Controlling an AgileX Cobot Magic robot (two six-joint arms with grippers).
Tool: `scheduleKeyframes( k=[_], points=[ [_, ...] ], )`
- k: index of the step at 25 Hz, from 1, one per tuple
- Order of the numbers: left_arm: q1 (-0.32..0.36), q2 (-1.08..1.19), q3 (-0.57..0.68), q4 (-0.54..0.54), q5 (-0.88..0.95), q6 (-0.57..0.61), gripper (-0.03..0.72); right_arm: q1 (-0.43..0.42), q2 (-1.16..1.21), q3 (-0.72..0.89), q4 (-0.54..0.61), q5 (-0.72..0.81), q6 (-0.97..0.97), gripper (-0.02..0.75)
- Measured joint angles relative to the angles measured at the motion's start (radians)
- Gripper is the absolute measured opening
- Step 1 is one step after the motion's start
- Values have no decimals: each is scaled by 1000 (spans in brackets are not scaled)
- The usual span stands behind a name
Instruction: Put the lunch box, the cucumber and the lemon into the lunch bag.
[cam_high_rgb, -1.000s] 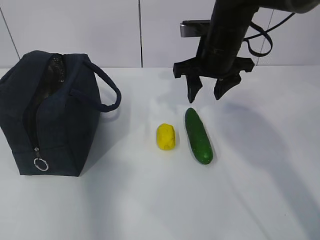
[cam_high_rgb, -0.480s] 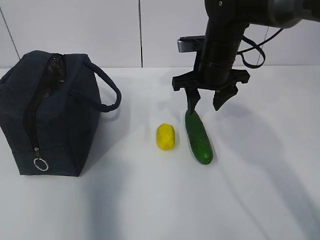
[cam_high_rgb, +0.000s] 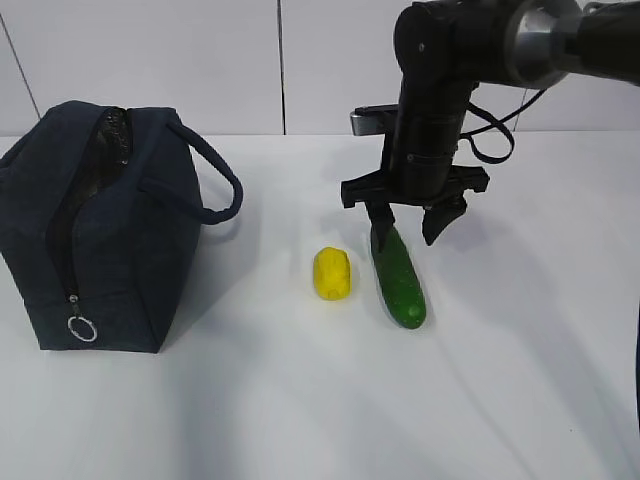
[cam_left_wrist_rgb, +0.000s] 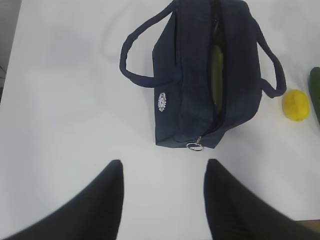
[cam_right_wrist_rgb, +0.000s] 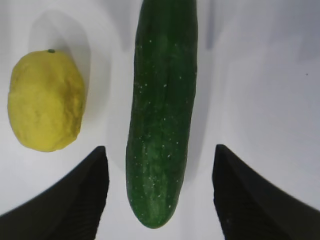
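The cucumber (cam_high_rgb: 398, 277) lies on the table (cam_high_rgb: 300, 400), just right of the lemon (cam_high_rgb: 333, 273). The right gripper (cam_high_rgb: 404, 225) straddles its far end, jaws apart, touching nothing. The lunch bag (cam_high_rgb: 95, 230) stands well left of the cucumber, unzipped. The left gripper (cam_left_wrist_rgb: 162, 200) hangs spread above the bag.

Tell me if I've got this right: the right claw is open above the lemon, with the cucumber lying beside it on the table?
Not quite. The right claw is open above the cucumber, not the lemon; the lemon is what lies beside it on the table. The right wrist view shows the cucumber between the two fingers.
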Motion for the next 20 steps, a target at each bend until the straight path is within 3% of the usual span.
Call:
scheduleKeyframes(
  k=[20],
  points=[
    [0, -18, 0, 0, 0, -9, 359, 0, 38, 0, 0, -124, 6, 487]
  ],
)
